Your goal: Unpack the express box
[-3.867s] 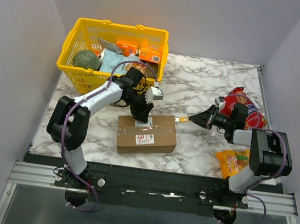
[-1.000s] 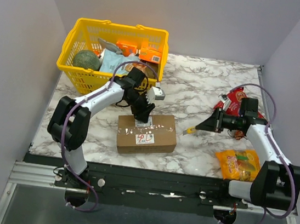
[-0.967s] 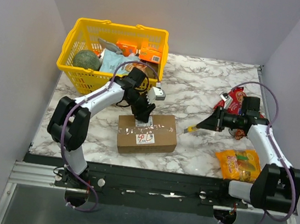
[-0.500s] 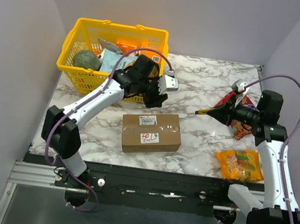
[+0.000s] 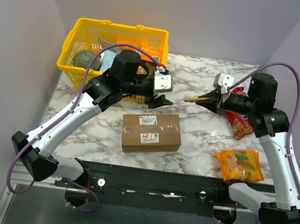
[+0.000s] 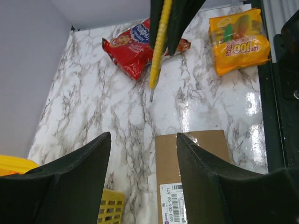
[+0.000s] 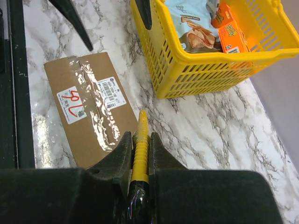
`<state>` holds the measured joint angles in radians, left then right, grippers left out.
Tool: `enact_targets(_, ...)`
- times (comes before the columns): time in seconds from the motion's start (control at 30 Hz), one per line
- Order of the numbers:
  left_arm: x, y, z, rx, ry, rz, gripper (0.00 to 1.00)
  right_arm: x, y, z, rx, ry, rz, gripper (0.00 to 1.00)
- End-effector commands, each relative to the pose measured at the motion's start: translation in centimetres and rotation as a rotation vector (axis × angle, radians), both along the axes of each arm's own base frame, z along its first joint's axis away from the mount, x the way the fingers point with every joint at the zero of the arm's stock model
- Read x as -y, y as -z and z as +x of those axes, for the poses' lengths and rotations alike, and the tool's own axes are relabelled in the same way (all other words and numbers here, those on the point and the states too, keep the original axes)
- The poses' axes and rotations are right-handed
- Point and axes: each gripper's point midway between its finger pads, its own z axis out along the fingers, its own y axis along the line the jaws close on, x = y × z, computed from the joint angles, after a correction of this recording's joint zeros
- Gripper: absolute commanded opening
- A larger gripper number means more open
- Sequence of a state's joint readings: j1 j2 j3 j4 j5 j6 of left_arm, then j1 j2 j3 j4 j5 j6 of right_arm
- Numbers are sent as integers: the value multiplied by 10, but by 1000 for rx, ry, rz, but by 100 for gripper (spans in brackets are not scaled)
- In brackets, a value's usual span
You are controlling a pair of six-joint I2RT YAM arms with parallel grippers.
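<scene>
The express box (image 5: 151, 133) is a brown carton with a white label, a red-scribbled sticker and clear tape. It lies closed on the marble table and also shows in the left wrist view (image 6: 192, 161) and the right wrist view (image 7: 88, 107). My left gripper (image 5: 162, 97) is open and empty, raised above the box's far edge. My right gripper (image 5: 209, 101) is shut on a yellow ribbed cutter (image 7: 139, 147), held in the air to the right of the box. The cutter's tip (image 6: 152, 95) points towards the left gripper.
A yellow basket (image 5: 72, 71) with snacks and orange boxes stands at the back left. A red snack bag (image 5: 241, 124) lies under the right arm. A yellow-orange snack bag (image 5: 241, 164) lies at the front right.
Both arms have lifted up and away from the table. The left gripper left the box top and opened. The right gripper rose and drew back with the cutter. The box shifted slightly right.
</scene>
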<state>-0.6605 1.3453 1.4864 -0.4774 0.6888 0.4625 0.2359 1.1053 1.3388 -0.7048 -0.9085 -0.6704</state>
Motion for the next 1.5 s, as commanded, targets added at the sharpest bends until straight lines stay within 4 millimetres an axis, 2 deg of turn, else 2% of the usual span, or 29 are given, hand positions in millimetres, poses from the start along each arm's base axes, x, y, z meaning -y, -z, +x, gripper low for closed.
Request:
enact_targets(0.0, 7, -7, -16, 34, 45, -10, 68, -12, 3, -9, 69, -63, -19, 1)
enact_targets(0.07, 10, -9, -15, 17, 47, -6, 68, -22, -2, -15, 94, -105, -5, 0)
enact_targets(0.27, 16, 10, -22, 3, 89, 53, 67, -52, -15, -24, 146, -174, 60, 0)
enact_targets(0.33, 19, 12, -22, 1, 97, 53, 66, -56, -20, -23, 158, -182, 53, 0)
enact_targets(0.47, 29, 12, -21, -24, 95, 35, 63, -63, -16, -31, 160, -225, 26, 1)
enact_targets(0.57, 34, 10, -21, -26, 102, 23, 54, -65, -10, -32, 154, -225, 17, 0)
enact_targets(0.6, 34, 12, -21, -22, 105, 29, 48, -65, -10, -32, 153, -223, 17, 0)
enact_targets(0.67, 35, 18, -21, -23, 112, 44, 42, -67, -11, -32, 148, -222, 25, 0)
enact_targets(0.7, 34, 20, -22, -27, 117, 52, 34, -67, -8, -31, 139, -215, 25, 0)
enact_targets(0.77, 34, 22, -22, -33, 116, 55, 23, -68, -7, -29, 125, -205, 34, 1)
enact_targets(0.8, 35, 23, -22, -40, 113, 55, 11, -68, -3, -27, 113, -192, 34, 6)
enact_targets(0.87, 32, 27, -19, -45, 88, 68, 0, -68, -5, -23, 86, -151, 61, 26)
enact_targets(0.9, 28, 31, -17, -50, 68, 88, 0, -64, -6, -14, 76, -76, 64, 47)
enact_targets(0.97, 11, 33, -7, -18, 4, 132, 0, -56, -17, -1, 29, 60, 111, 64)
enact_targets(1.0, -3, 41, -4, -37, -32, 168, 0, -42, -21, 16, 35, 196, 114, 78)
enact_targets(1.03, -18, 35, -3, -22, -71, 167, 0, -35, -27, 23, 28, 264, 132, 83)
enact_targets(1.07, -45, 43, 15, -38, -164, 192, 0, -25, -29, 31, -16, 345, 166, 87)
enact_targets(1.13, -86, 53, 15, -71, -238, 265, 0, -10, -28, 43, -65, 438, 188, 90)
enact_targets(1.17, -116, 60, 24, -17, -278, 350, 0, 0, -26, 49, -124, 492, 215, 90)
enact_targets(1.2, -138, 81, 8, -73, -274, 451, 0, 2, -23, 49, -156, 498, 223, 92)
enact_targets(1.23, -156, 82, -1, -51, -291, 489, 0, 5, -19, 51, -178, 511, 226, 92)
enact_targets(1.27, -171, 95, -9, -63, -291, 547, 0, 8, -11, 52, -197, 527, 219, 93)
enact_targets(1.3, -196, 110, -23, -100, -292, 648, 0, 11, -8, 55, -192, 544, 214, 94)
enact_targets(1.33, -208, 115, -33, -118, -306, 684, 0, 12, -4, 56, -196, 551, 209, 99)
enact_targets(1.37, -221, 130, -41, -172, -340, 731, 0, 14, -1, 58, -198, 562, 202, 100)
enact_targets(1.4, -245, 142, -43, -214, -427, 814, 0, 14, 3, 60, -202, 567, 196, 100)
enact_targets(1.47, -273, 169, -52, -351, -574, 927, 0, 12, 5, 63, -208, 564, 195, 100)
